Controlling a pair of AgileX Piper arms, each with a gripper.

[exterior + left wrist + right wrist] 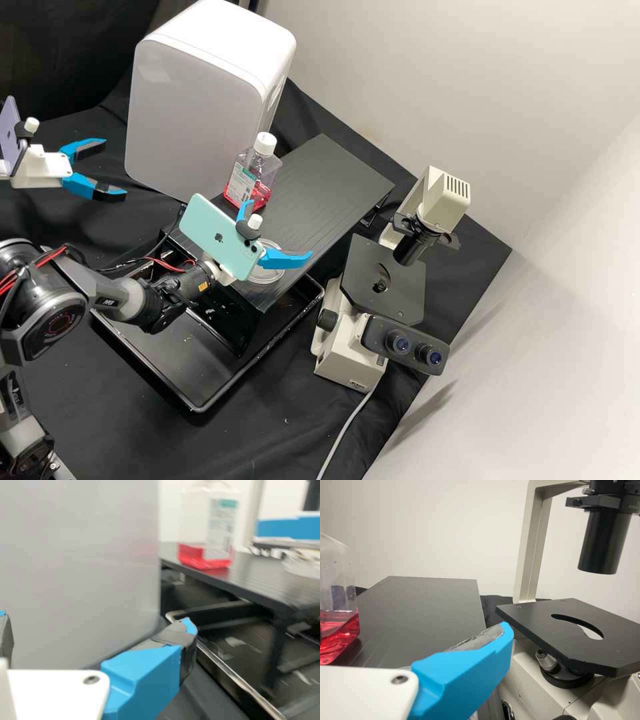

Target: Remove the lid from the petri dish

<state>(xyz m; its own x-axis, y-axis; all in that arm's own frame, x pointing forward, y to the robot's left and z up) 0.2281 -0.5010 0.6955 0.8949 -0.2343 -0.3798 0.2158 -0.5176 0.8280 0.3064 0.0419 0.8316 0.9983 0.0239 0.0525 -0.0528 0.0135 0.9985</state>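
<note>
The clear round petri dish lies on the near end of the black raised platform; whether its lid is seated I cannot tell. My right gripper hovers open just above it, one blue finger crossing over the dish's top. The right wrist view shows one of its fingers above the platform, with nothing against its pad. Far off to the left, beside the white box, my left gripper hangs open and holds nothing. One of its fingers shows in the left wrist view, with the dish faint in the distance.
A white box stands at the back left. A flask of red liquid sits on the platform behind the dish. A microscope stands close on the right. A black tray lies under the platform's near end.
</note>
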